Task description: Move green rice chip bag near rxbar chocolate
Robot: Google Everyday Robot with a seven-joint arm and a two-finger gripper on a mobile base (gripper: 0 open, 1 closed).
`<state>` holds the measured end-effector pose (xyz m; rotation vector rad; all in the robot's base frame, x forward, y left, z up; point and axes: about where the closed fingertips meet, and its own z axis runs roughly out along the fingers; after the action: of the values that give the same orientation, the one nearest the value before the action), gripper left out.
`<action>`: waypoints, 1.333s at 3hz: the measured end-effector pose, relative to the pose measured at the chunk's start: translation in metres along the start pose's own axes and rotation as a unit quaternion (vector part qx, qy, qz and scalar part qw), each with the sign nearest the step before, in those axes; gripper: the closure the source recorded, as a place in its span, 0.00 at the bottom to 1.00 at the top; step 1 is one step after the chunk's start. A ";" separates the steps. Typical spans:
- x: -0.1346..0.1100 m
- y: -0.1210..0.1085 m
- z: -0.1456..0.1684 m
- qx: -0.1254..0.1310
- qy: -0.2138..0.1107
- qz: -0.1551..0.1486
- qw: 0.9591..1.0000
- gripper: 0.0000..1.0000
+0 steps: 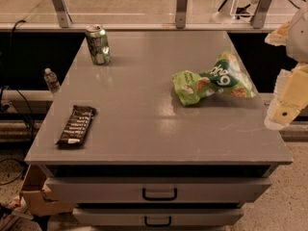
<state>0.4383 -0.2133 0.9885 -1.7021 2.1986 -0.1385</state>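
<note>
Claw [281, 115] hangs right of green rice chip bag [216, 83].

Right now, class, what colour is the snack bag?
Bright green bag, camera view; gripper hangs right of the table.

On the table [144, 134], rxbar chocolate [76, 125] lies front-left, can [97, 44] back-left, green rice chip bag [214, 81] right; gripper [285, 110] hangs past its right edge.

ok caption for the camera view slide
Robot hand by right table edge, green rice chip bag nearby, rxbar chocolate far left
</note>
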 end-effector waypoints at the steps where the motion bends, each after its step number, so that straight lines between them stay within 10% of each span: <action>1: 0.000 0.000 0.000 0.001 0.000 0.000 1.000 0.00; 2: -0.010 -0.017 0.011 0.021 0.028 -0.040 0.999 0.00; 4: -0.045 -0.074 0.080 0.047 0.110 -0.179 0.977 0.00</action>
<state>0.5426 -0.1795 0.9453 -2.0991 1.9665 -0.5353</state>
